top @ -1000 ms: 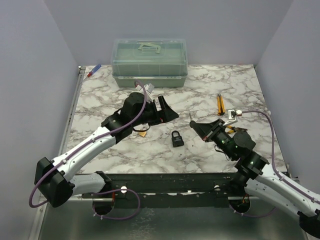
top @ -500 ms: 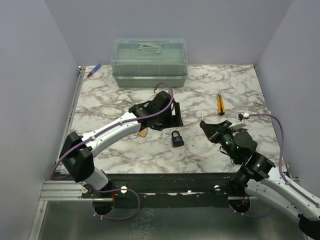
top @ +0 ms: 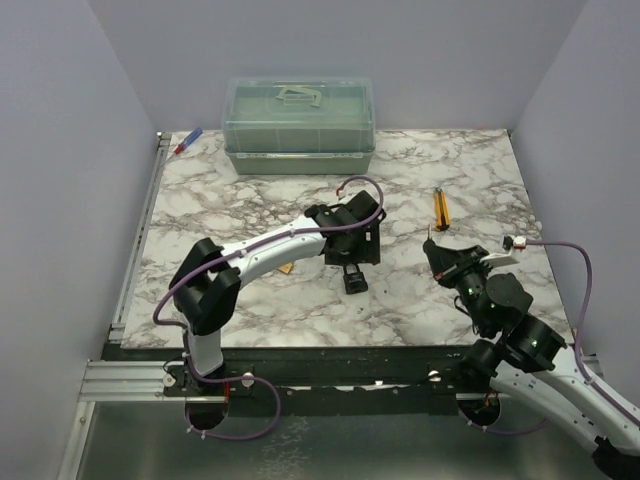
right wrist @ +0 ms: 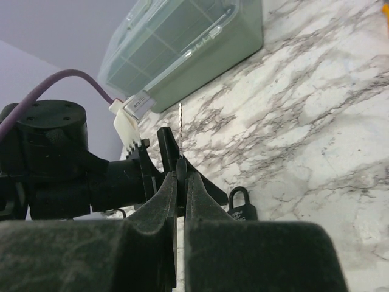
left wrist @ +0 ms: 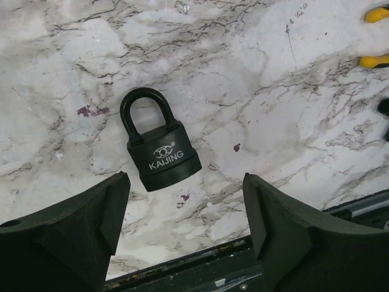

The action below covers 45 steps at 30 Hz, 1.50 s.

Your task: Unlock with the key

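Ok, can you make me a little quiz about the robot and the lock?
1. True or false: the left gripper is open above the padlock.
2. What thin thing sticks out of the shut right gripper? A) key B) spoon C) string
3. Fill in: the green box stands at the table's ___ edge.
Key: 1 true; 2 A; 3 far.

The padlock (top: 354, 279) lies on the desk (top: 470, 170), front centre. The lidded box (top: 299, 125) stands behind it, at the far edge.
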Each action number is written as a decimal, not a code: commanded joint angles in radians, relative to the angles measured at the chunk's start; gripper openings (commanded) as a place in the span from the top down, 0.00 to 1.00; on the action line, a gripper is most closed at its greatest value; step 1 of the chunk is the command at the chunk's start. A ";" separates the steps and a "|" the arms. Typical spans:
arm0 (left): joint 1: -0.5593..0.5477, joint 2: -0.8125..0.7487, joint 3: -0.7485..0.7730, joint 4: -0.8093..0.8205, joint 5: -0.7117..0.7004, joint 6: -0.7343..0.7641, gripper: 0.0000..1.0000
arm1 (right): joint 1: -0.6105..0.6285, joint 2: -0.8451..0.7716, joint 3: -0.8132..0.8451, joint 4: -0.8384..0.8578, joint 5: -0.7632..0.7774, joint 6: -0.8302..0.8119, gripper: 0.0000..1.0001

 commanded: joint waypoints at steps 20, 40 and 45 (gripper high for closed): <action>-0.065 0.269 0.188 -0.259 -0.193 -0.220 0.15 | 0.007 -0.083 0.073 -0.282 0.151 0.019 0.99; -0.081 0.367 0.166 -0.217 -0.224 -0.232 0.67 | 0.007 -0.118 0.075 -0.313 0.138 0.029 0.99; -0.081 0.361 0.202 -0.291 -0.284 -0.180 0.94 | 0.007 -0.124 0.079 -0.317 0.140 0.033 0.99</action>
